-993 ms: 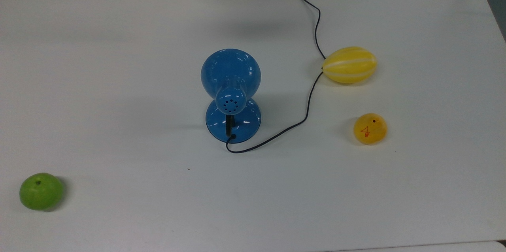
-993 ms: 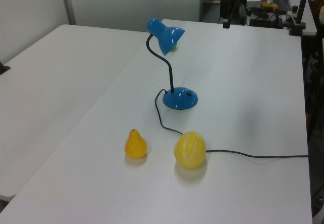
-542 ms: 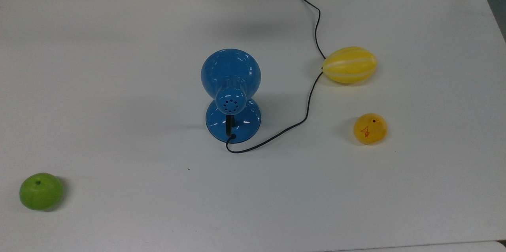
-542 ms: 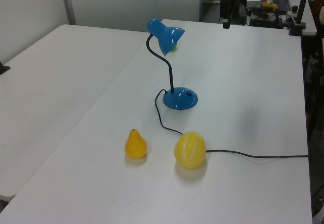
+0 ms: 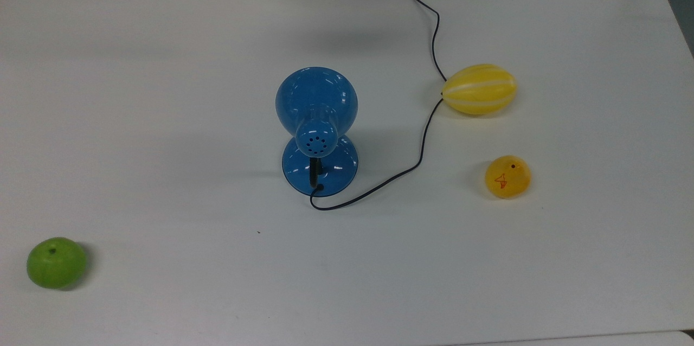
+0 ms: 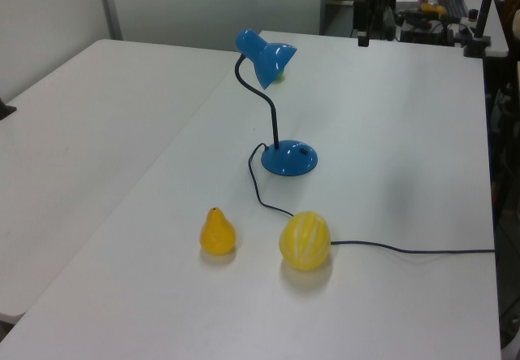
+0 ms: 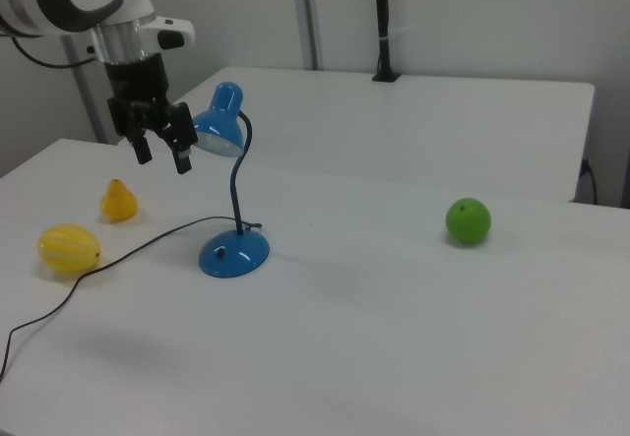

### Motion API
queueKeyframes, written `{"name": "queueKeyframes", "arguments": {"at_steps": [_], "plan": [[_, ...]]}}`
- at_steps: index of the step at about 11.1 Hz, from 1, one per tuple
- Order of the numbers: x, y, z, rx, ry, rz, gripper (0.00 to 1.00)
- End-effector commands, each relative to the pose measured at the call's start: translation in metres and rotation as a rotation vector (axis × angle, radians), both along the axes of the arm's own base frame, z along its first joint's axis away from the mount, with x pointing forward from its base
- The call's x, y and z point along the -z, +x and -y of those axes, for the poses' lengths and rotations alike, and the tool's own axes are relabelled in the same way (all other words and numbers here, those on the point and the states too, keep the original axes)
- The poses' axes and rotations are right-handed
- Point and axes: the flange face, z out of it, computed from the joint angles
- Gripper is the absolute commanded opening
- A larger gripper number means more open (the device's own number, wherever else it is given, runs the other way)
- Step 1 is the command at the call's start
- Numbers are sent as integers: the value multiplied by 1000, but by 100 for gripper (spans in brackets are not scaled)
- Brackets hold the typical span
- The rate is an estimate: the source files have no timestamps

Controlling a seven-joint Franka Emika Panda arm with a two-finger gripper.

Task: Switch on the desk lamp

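The desk lamp stands mid-table: a glossy blue dome shade [image 5: 316, 97] with vent holes over a round blue base [image 5: 320, 170], joined by a curved black neck [image 6: 271, 108]. No glow shows under the shade [image 7: 220, 126]. Its thin black cord [image 5: 428, 118] runs from the base [image 7: 233, 255] off the table's far edge. In the right view my gripper [image 7: 162, 157] hangs open in the air at the shade's left, above the table, with nothing between its fingers and no contact with the lamp.
A yellow striped melon [image 5: 479, 89] lies against the cord, with a yellow pear [image 5: 507, 176] near it, both on the top view's right. A green apple [image 5: 56, 262] sits at the top view's lower left. A second white table [image 6: 73, 132] adjoins on the left view's left.
A dark gripper tip at the top view's upper edge has shifted slightly left. The lamp and the fruits have not moved.
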Motion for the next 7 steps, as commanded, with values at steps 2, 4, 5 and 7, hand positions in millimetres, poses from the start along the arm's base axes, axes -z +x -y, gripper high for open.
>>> {"name": "queueKeyframes", "arguments": {"at_steps": [2, 4, 5, 7], "plan": [[-1, 2, 3, -63, -12, 11, 0], [0, 2, 3, -65, -23, 10, 0], [2, 3, 2, -68, -27, 7, 0], [3, 2, 0, -72, -28, 4, 0]]}}
